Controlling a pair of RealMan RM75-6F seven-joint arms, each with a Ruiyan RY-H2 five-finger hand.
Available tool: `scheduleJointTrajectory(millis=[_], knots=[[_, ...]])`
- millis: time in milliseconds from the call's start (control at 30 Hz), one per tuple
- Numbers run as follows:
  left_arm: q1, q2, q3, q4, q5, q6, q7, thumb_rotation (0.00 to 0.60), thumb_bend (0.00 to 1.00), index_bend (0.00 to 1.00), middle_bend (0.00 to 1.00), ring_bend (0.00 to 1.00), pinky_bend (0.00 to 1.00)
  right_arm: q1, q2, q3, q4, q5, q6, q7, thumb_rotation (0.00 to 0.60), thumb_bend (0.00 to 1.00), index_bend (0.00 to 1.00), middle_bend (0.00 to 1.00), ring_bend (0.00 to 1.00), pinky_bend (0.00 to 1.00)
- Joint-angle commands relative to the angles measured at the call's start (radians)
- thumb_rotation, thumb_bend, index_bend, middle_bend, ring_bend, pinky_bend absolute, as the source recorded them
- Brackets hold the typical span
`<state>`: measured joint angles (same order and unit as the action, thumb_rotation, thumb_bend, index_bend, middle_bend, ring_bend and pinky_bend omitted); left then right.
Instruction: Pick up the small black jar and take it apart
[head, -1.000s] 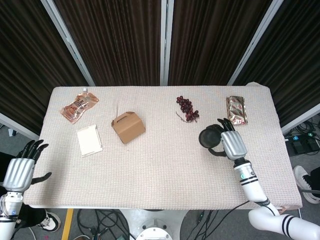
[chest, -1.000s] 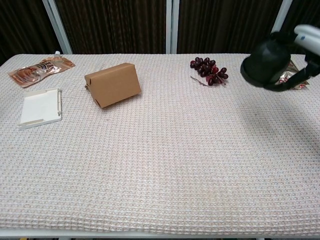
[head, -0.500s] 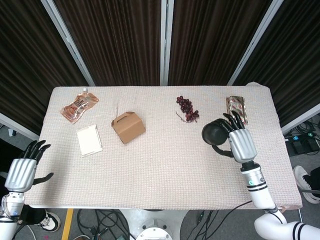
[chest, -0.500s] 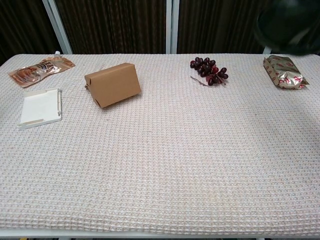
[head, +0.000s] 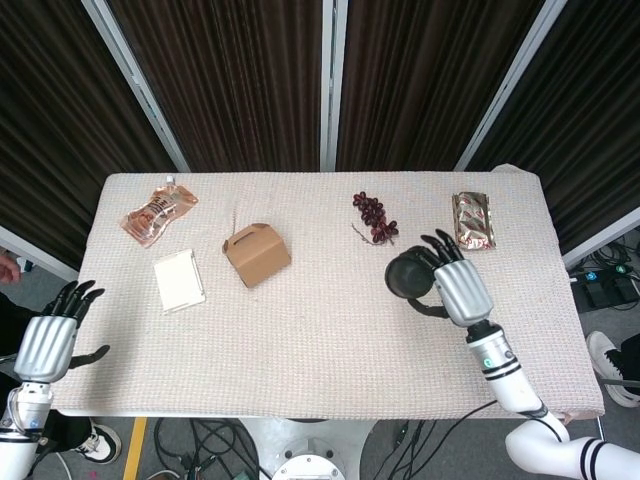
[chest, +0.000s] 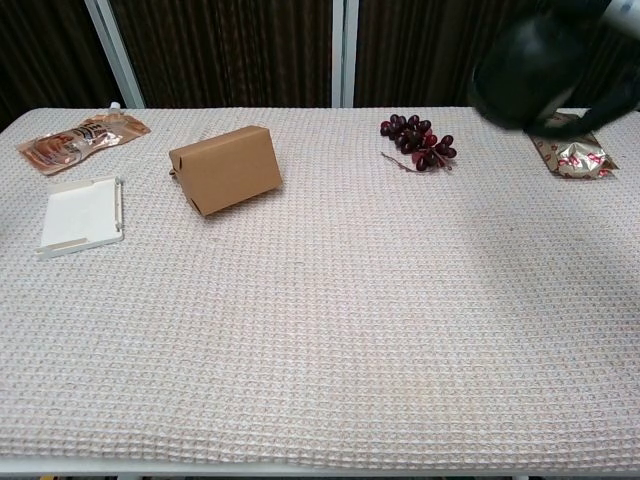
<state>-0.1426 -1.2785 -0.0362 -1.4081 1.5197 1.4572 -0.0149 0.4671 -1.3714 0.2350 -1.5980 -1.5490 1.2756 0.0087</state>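
Note:
My right hand (head: 452, 287) grips the small black jar (head: 406, 276) and holds it in the air over the right half of the table. In the chest view the jar (chest: 527, 68) shows as a dark round shape at the top right, with dark fingers (chest: 612, 100) curled around it. My left hand (head: 48, 340) hangs off the table's left edge, fingers apart, holding nothing. It does not show in the chest view.
On the woven cloth (head: 320, 330) lie a bunch of dark grapes (head: 374, 216), a shiny snack packet (head: 473, 220), a brown cardboard box (head: 256, 254), a white flat box (head: 179, 280) and an orange pouch (head: 158, 213).
My right hand has lifted the jar a little higher, with only a small shift sideways. My left hand stays low at the left edge, almost still.

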Motion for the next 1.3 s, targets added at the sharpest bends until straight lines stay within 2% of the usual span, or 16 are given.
scheduleJointTrajectory(millis=[33,133,267,367,533,733,867,967,1033,1133,1233,1300], knots=[[0.0,-0.002,0.001,0.003,0.0,-0.002,-0.002,0.6,0.02,0.17,0.11,0.08,0.31,-0.059,0.076,0.022,-0.142,-0.131,0.299,-0.035,0.6,0.17,0.37,0.43,0.11,0.04],[0.0,0.0,0.003,0.003,0.002,-0.001,-0.004,0.6,0.02,0.17,0.11,0.08,0.31,-0.029,-0.002,-0.025,0.013,0.015,0.121,-0.067,0.6,0.17,0.37,0.43,0.11,0.04],[0.002,0.004,0.002,-0.002,0.001,0.002,-0.011,0.6,0.02,0.17,0.11,0.08,0.31,0.04,-0.14,-0.086,0.275,0.219,-0.209,-0.09,0.6,0.18,0.37,0.43,0.11,0.02],[0.004,0.006,0.005,-0.004,0.001,0.003,-0.009,0.6,0.02,0.17,0.11,0.08,0.31,0.061,-0.199,-0.106,0.37,0.26,-0.295,-0.102,0.6,0.19,0.37,0.43,0.11,0.01],[0.002,0.008,0.005,-0.006,-0.001,-0.002,-0.01,0.6,0.02,0.16,0.11,0.08,0.31,0.068,-0.17,-0.08,0.348,0.253,-0.265,-0.104,0.6,0.18,0.37,0.43,0.11,0.01],[0.001,0.006,0.004,-0.005,0.001,0.0,-0.01,0.6,0.02,0.17,0.11,0.08,0.31,0.09,-0.102,-0.048,0.241,0.278,-0.289,-0.116,0.6,0.18,0.37,0.43,0.11,0.01],[0.004,0.007,-0.004,-0.005,-0.013,0.003,-0.009,0.6,0.02,0.17,0.11,0.08,0.31,0.15,-0.164,-0.064,0.12,0.221,-0.338,-0.113,0.6,0.18,0.37,0.43,0.11,0.01],[0.005,0.013,-0.01,-0.008,-0.026,0.0,-0.012,0.6,0.02,0.17,0.11,0.08,0.31,0.212,-0.241,-0.068,0.083,0.185,-0.376,-0.156,0.6,0.18,0.37,0.43,0.11,0.01],[0.004,0.015,-0.012,-0.01,-0.027,0.0,-0.01,0.6,0.02,0.17,0.11,0.08,0.31,0.228,-0.257,-0.061,0.078,0.181,-0.373,-0.186,0.6,0.17,0.37,0.43,0.11,0.01],[0.002,0.015,-0.01,-0.007,-0.025,-0.005,-0.017,0.6,0.02,0.16,0.11,0.08,0.31,0.191,-0.198,-0.043,0.091,0.206,-0.301,-0.216,0.6,0.17,0.37,0.43,0.11,0.01],[-0.002,0.01,-0.005,0.004,-0.021,-0.015,-0.03,0.6,0.02,0.17,0.11,0.08,0.31,0.11,-0.063,-0.026,0.107,0.266,-0.224,-0.193,0.6,0.17,0.37,0.43,0.11,0.0],[-0.003,0.009,-0.003,0.01,-0.02,-0.02,-0.035,0.6,0.02,0.17,0.11,0.08,0.31,0.078,0.002,-0.014,0.1,0.313,-0.218,-0.167,0.6,0.17,0.37,0.43,0.11,0.0]])
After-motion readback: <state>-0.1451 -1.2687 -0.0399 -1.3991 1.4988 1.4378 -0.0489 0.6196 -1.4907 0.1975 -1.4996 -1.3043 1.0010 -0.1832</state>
